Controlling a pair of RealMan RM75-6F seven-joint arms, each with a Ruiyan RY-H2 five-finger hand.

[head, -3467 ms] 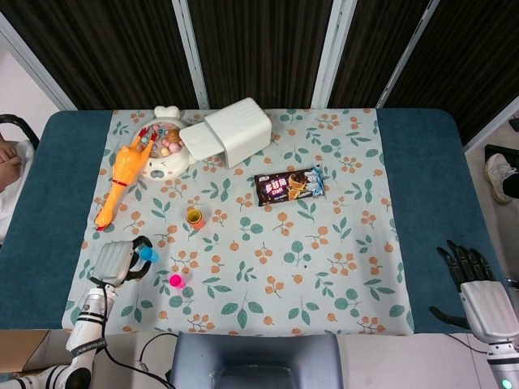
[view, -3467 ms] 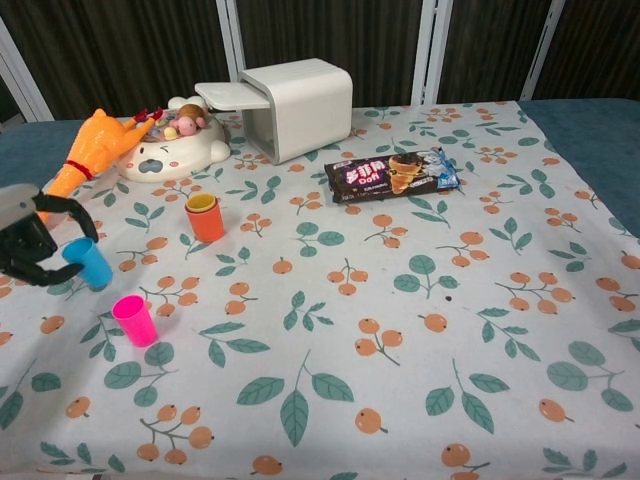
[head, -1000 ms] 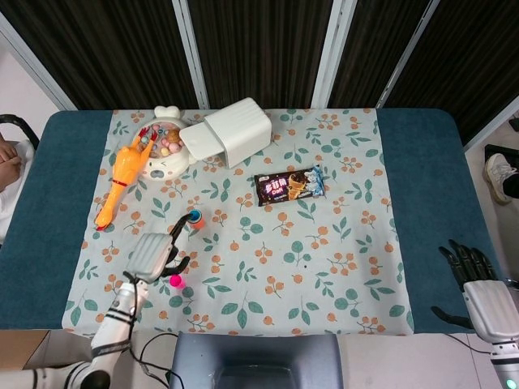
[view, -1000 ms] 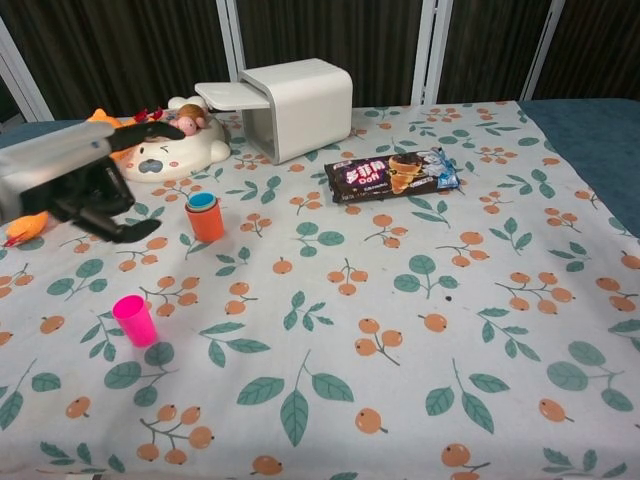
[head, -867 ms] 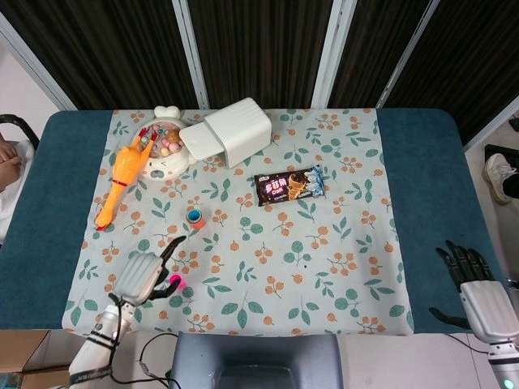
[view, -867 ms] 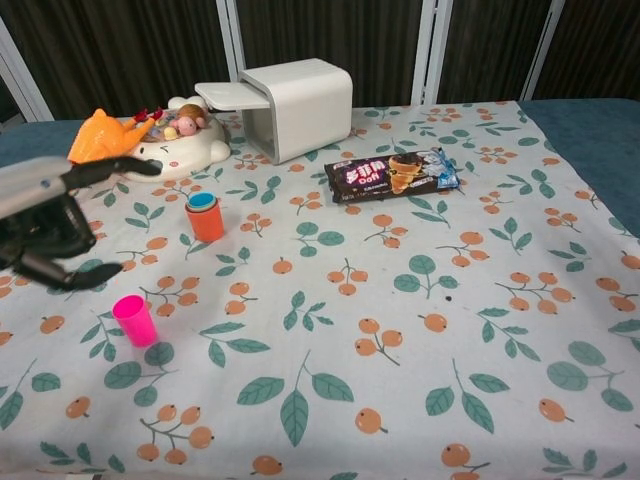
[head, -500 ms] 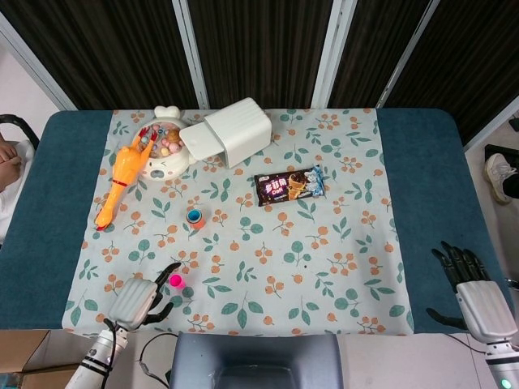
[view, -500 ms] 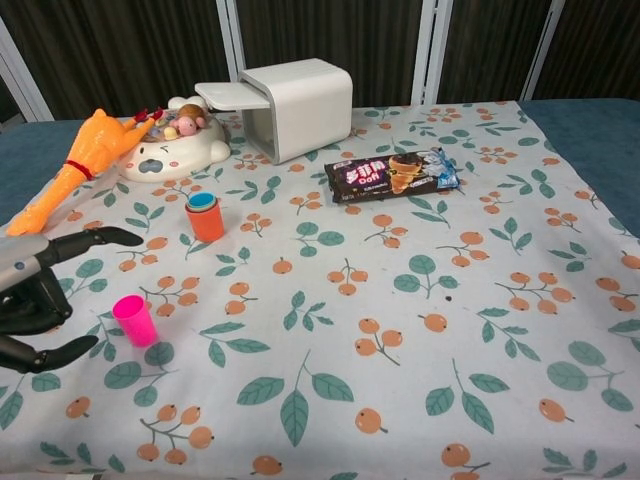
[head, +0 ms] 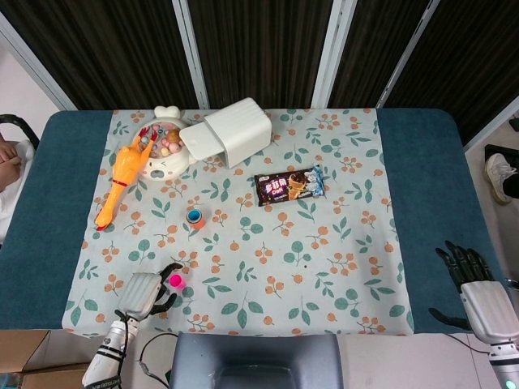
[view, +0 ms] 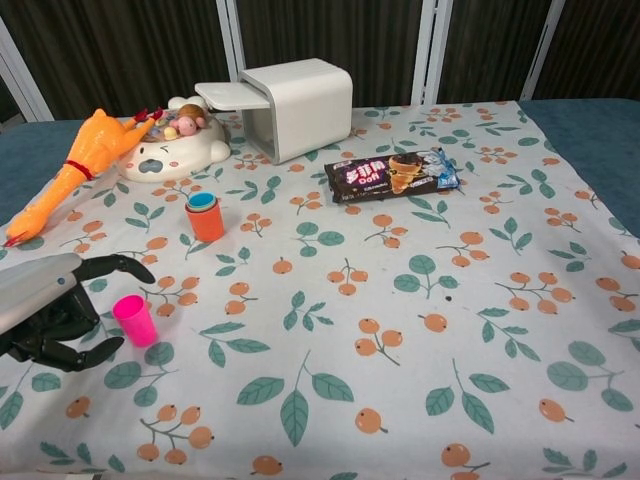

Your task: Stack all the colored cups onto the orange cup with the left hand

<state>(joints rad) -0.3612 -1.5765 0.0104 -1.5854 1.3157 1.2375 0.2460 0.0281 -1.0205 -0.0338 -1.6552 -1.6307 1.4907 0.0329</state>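
Note:
The orange cup [view: 206, 220] stands upright on the left of the floral cloth with a blue cup [view: 202, 201] nested in it; in the head view the stack [head: 195, 216] shows its blue top. A pink cup [view: 135, 320] [head: 175, 281] stands upright nearer the front edge. My left hand [view: 52, 310] [head: 143, 293] is just left of the pink cup, fingers spread and curved around it on either side, holding nothing. My right hand [head: 472, 285] hangs open off the table's right front corner, seen only in the head view.
A white box [view: 292, 105] lies on its side at the back. A white animal-shaped bowl of toys [view: 172, 148] and an orange rubber chicken [view: 78, 165] sit at the back left. A dark snack packet [view: 392, 173] lies right of centre.
The blue cup went from my left hand into the orange cup. The hand then let go, drew back toward the front edge, and has now closed in beside the pink cup.

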